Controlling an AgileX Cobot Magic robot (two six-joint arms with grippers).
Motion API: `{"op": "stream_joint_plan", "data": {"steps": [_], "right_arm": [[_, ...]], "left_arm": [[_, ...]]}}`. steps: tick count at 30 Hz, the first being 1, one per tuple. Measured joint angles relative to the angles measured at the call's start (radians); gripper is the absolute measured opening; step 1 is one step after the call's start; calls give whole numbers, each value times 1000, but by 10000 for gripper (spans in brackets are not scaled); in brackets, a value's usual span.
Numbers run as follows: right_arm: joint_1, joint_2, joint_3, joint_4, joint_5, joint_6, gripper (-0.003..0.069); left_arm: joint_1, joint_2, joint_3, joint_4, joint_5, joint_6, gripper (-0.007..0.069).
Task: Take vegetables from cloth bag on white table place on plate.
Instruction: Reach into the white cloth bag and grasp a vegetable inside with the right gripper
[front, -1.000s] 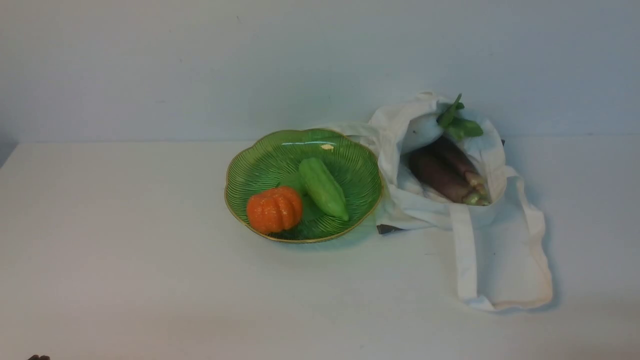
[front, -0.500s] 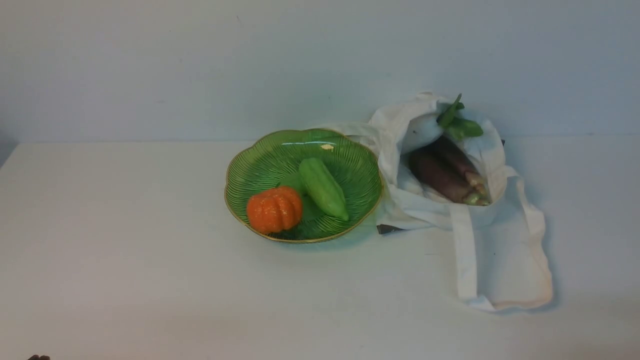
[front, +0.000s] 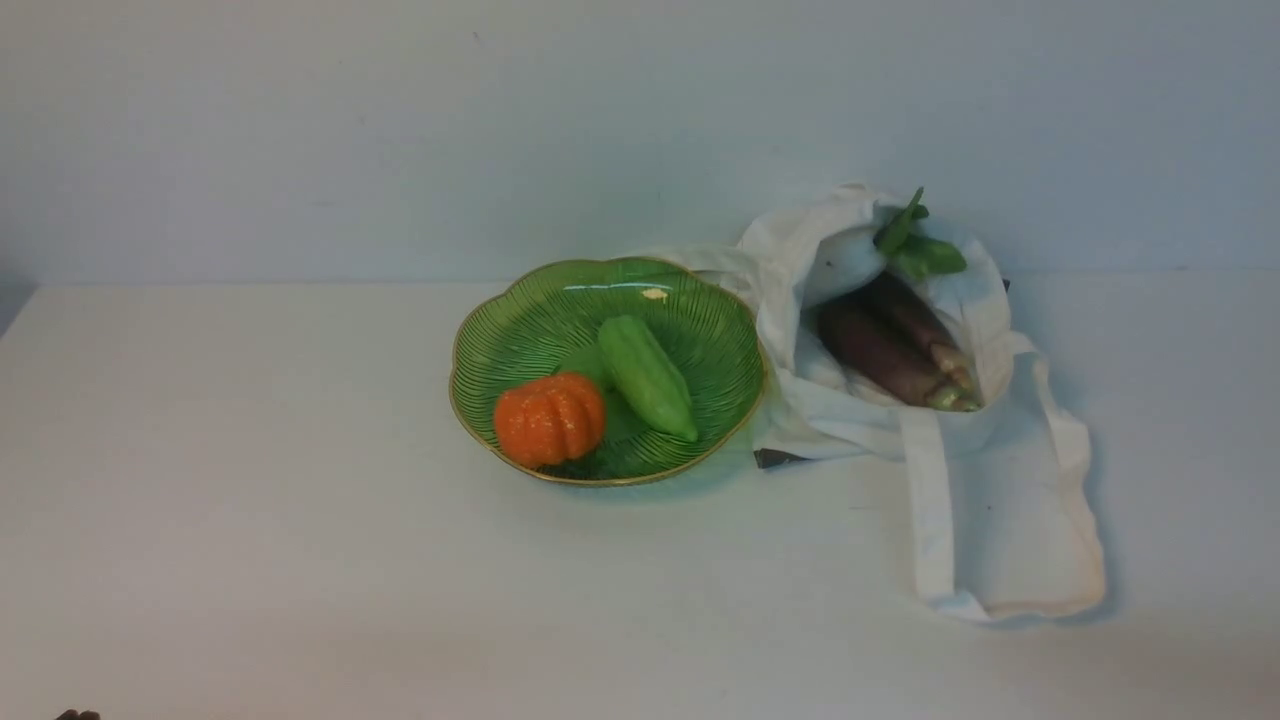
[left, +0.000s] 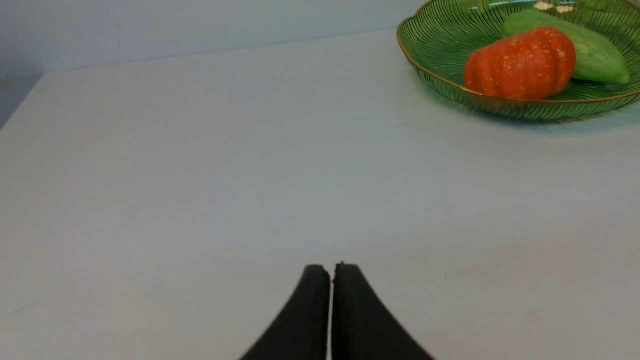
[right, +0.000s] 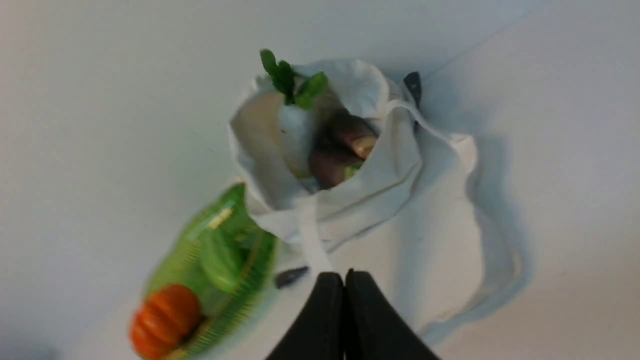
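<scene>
The white cloth bag lies on the white table right of centre, its mouth open. Inside lie dark purple eggplants and a white radish with green leaves. The green plate stands just left of the bag. The bag, eggplants and plate also show in the right wrist view. My right gripper is shut and empty, in front of the bag. My left gripper is shut and empty over bare table, well short of the plate.
An orange pumpkin and a pale green gourd lie in the plate. A small dark object sticks out from under the bag's left edge. The bag's strap trails toward the front. A pale wall stands behind the table.
</scene>
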Motion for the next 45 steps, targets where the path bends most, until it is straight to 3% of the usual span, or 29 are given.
{"op": "stream_joint_plan", "data": {"steps": [3,11,14,19,24,31,37,45], "right_arm": [[0,0,0,185,-12,55,-15],[-1,0,0,220,-63,47,-15],[-1,0,-14,220,-97,-10,-15],[-1,37,-175,185,-170,-304,-15],[-1,282,-329,165,-52,-491,-15],[-1,770,-505,127,227,-556,-11],[-1,1057,-635,169,279,-677,-5],[24,1394,-869,178,252,-848,102]], "left_arm": [[0,0,0,0,0,0,-5],[0,0,0,0,0,0,-5],[0,0,0,0,0,0,-5],[0,0,0,0,0,0,-5],[0,0,0,0,0,0,-5],[0,0,0,0,0,0,-5],[0,0,0,0,0,0,-5],[0,0,0,0,0,0,-5]]}}
